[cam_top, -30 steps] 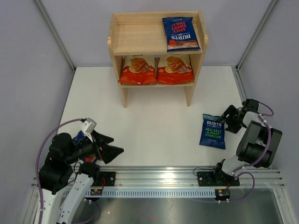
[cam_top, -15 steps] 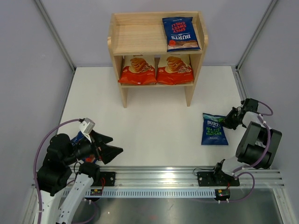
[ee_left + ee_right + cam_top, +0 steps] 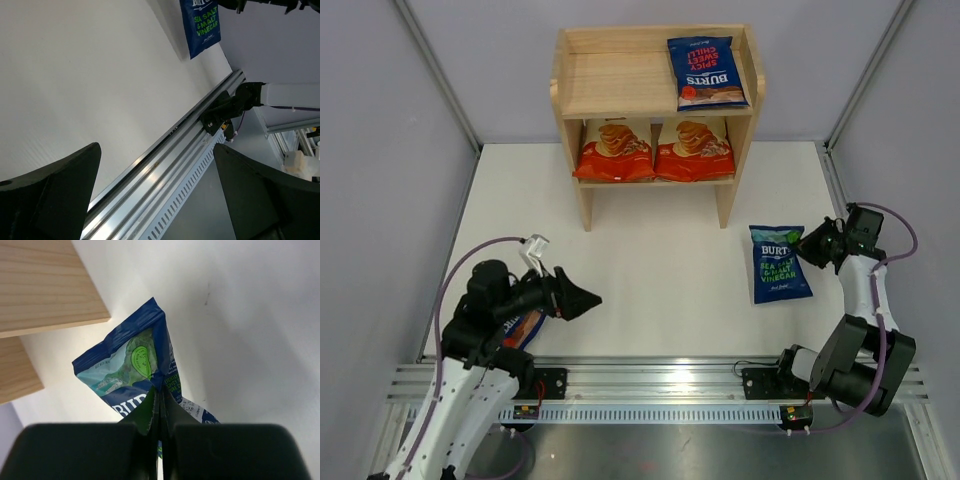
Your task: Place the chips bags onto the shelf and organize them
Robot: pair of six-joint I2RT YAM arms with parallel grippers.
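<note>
Right wrist: I saw right gripper (image 3: 159,392) clamped on green-lettered Burts bag (image 3: 131,357) at right edge of table (image 3: 650,290). Left gripper (image 3: 582,290) gaped wide, empty.

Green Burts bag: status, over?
Right pincer shut on green bag, at its edge. Left pincer open, empty. Bag not yet shelved. Nothing between it and shelf.

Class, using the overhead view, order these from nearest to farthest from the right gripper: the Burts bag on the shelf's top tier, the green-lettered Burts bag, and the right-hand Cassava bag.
1. green-lettered Burts bag, pinched in the right gripper, far right.
2. right-hand Cassava bag, lower tier of the shelf.
3. top-tier Burts bag, upper right.
</note>
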